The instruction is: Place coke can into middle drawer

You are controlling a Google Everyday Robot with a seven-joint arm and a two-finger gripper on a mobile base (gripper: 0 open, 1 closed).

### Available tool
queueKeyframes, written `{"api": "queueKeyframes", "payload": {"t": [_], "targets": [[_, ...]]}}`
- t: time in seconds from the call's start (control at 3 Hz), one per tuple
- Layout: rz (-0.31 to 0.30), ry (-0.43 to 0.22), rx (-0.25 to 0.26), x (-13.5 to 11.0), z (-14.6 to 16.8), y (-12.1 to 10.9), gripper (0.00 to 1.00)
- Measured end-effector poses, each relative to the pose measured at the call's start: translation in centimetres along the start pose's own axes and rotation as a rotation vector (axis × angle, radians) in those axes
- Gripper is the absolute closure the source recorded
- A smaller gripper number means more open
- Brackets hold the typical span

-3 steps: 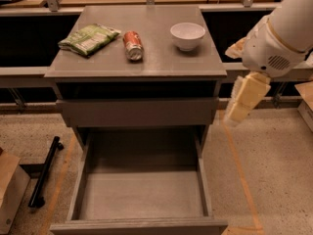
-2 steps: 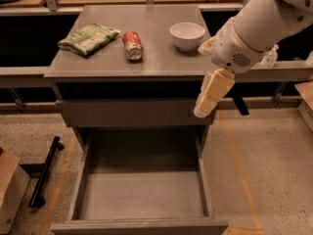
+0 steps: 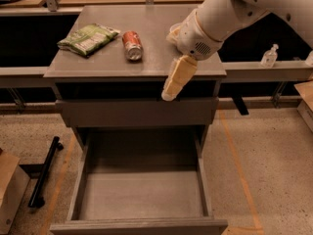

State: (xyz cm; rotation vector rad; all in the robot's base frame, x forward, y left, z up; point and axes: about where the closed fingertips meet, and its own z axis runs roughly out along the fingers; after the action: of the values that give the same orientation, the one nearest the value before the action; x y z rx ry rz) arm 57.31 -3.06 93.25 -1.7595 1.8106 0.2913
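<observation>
The coke can (image 3: 132, 45) lies on its side on the grey cabinet top (image 3: 107, 62), its silver end facing me. The middle drawer (image 3: 142, 195) is pulled wide open below, its grey floor bare. My gripper (image 3: 168, 95), cream-coloured, hangs pointing down at the cabinet's front edge, to the right of the can and in front of it, apart from it and holding nothing. My white arm (image 3: 220, 18) reaches in from the upper right.
A green crisp bag (image 3: 88, 38) lies left of the can. A white bowl (image 3: 173, 32) is mostly hidden behind my arm. A shut grey drawer front (image 3: 132, 113) sits above the open drawer. A black bar (image 3: 44, 173) and a cardboard box (image 3: 10, 190) are on the floor at left.
My arm and gripper have swung left from beside the cabinet to over its front right edge, closer to the can, and now cover the bowl.
</observation>
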Motion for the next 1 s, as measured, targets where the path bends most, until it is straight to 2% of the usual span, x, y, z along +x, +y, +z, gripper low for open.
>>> {"api": "queueKeyframes", "payload": {"t": [0.33, 0.67, 1.0], "targets": [[0.03, -0.05, 0.012, -0.4, 1.0, 0.4, 0.0], [0.059, -0.124, 0.033, -1.9, 4.8, -0.7, 0.0], [0.083, -0.171, 0.075, -3.2, 8.1, -3.6, 0.0]]}}
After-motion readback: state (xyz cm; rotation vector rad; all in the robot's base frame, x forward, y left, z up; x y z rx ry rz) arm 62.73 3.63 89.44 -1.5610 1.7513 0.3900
